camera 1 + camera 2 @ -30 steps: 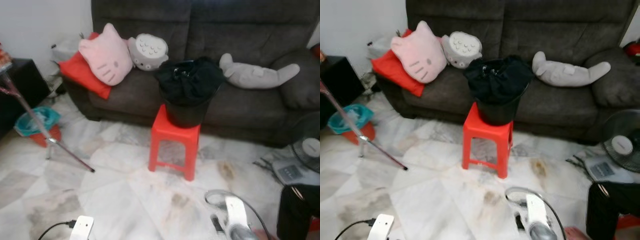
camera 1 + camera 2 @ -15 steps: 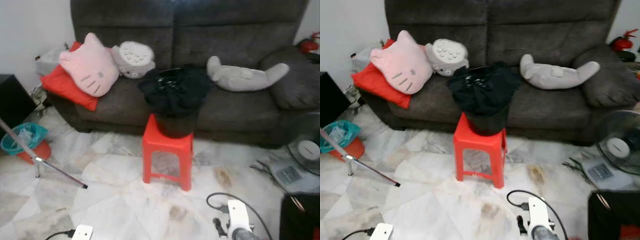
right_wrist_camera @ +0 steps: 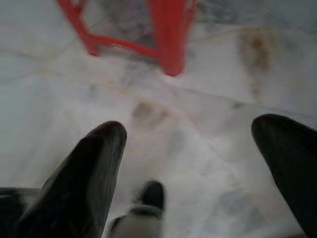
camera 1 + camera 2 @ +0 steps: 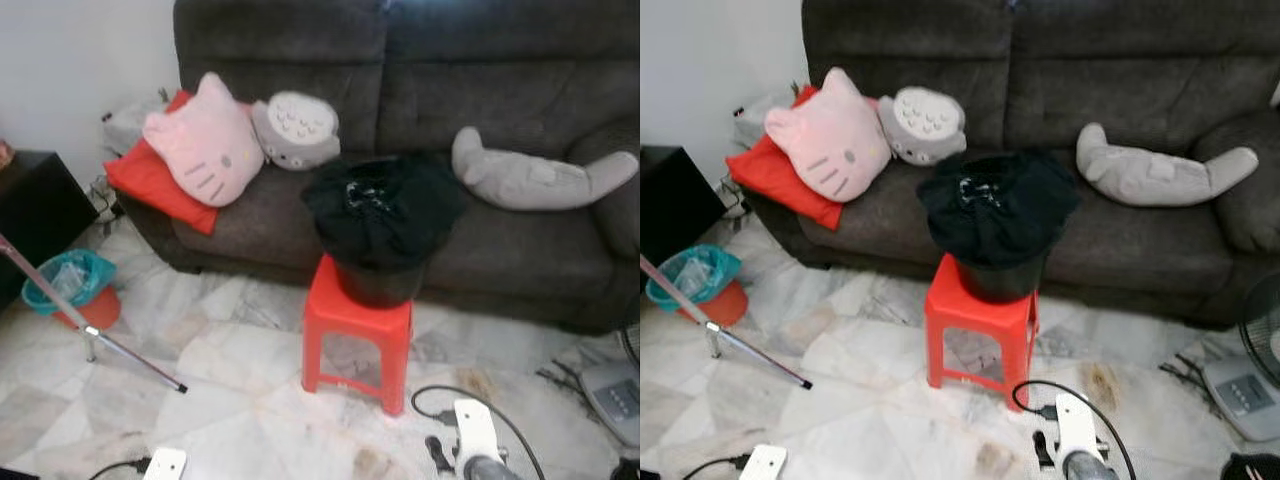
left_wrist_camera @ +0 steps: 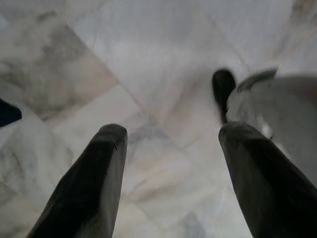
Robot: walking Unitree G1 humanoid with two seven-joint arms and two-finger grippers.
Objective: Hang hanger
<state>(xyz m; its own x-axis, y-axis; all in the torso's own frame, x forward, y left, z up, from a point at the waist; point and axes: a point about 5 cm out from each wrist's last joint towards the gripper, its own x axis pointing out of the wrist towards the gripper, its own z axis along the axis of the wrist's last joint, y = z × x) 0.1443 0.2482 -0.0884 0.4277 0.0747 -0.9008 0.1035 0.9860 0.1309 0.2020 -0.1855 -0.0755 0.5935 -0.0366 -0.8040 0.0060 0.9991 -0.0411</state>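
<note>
Black cloth (image 4: 385,205) hides the bucket's (image 4: 378,283) contents above the red stool (image 4: 358,325); fan (image 4: 1247,375) cut off beside it.

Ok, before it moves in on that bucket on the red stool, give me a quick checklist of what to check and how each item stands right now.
1. Left gripper empty and open: ok, fingers spread over bare marble floor.
2. Right gripper empty and open: ok, fingers wide apart, nothing between them.
3. Black bucket seated on the red stool: ok, upright, in front of the sofa.
4. Hanger located: cannot tell; dark clothing heaps over the bucket's rim and no clear hanger shape shows.
5. Path to the stool: ok, open floor straight ahead; a metal pole lies off to the left.
6. Place to hang it: cannot tell, no rail or hook in sight.
</note>
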